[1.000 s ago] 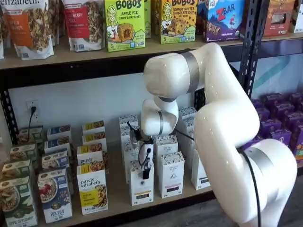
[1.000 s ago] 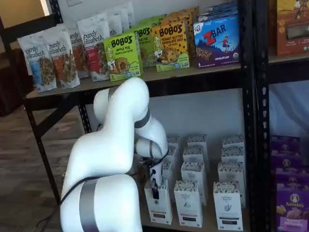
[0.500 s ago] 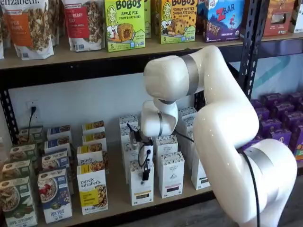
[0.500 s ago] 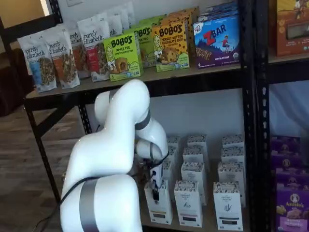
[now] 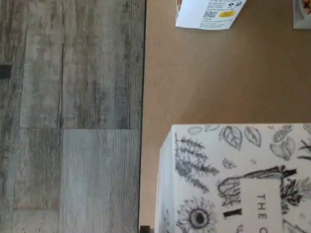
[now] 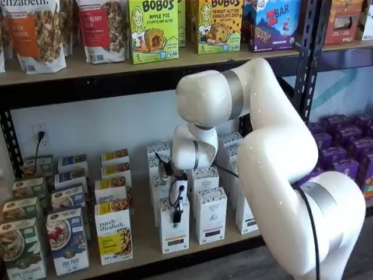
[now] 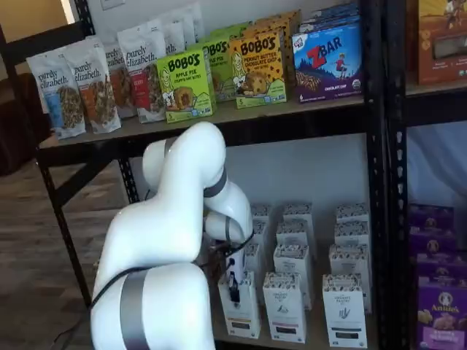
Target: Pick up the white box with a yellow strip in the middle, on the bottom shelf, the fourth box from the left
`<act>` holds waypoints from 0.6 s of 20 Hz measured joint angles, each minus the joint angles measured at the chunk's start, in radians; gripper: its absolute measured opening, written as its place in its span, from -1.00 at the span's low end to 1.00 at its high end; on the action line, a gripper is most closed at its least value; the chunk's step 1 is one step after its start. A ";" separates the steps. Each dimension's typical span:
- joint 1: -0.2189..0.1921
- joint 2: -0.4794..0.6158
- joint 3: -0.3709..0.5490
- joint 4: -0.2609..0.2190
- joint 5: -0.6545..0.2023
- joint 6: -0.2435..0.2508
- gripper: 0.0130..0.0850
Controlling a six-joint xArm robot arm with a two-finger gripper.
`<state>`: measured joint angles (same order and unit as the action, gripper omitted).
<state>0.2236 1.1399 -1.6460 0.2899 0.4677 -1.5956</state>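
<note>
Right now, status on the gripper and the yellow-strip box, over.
Gripper down at the front of the white box, grip not confirmed. Box upright on the bottom shelf. Pink-strip carton close alongside, nothing blocking.

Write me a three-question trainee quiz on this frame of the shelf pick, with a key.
1. True or false: the gripper is down at the front of the white box on the bottom shelf.
2. Which stands directly above the arm on the upper shelf? A. BOBO'S boxes B. purple boxes C. bottles
3. Fill in: in the wrist view, the box top shows drawn ____ and leaves.

Key:
1. True; whether the fingers have closed on it cannot be told.
2. A.
3. Flowers.
</note>
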 joint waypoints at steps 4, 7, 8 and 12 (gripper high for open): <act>0.004 0.003 -0.003 -0.027 0.006 0.028 0.56; 0.006 0.001 0.001 -0.017 0.001 0.021 0.56; 0.006 -0.001 0.003 -0.014 0.000 0.018 0.44; 0.007 -0.006 0.009 -0.008 -0.002 0.014 0.11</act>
<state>0.2305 1.1335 -1.6372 0.2818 0.4661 -1.5820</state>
